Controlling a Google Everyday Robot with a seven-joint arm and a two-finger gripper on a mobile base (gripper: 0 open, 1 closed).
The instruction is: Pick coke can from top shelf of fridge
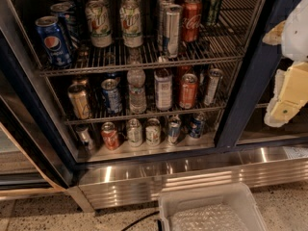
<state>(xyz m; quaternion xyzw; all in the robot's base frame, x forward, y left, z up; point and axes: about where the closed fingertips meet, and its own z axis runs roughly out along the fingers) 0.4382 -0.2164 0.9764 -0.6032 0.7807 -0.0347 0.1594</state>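
- Red aluminium coke can stands upright on the top shelf of the fridge, upper centre-right of the frame, just behind a slim silver can.
- Expect thin, dentable walls and a slick, possibly damp skin; if full, it will be moderately heavy.
- Take it mid-body, across the cylinder.
- Your gripper hangs at the right edge, well apart from the can; it stands fully open.

Your single camera faces the fridge from close up, tilted downward. The claw sits at the view's right edge.
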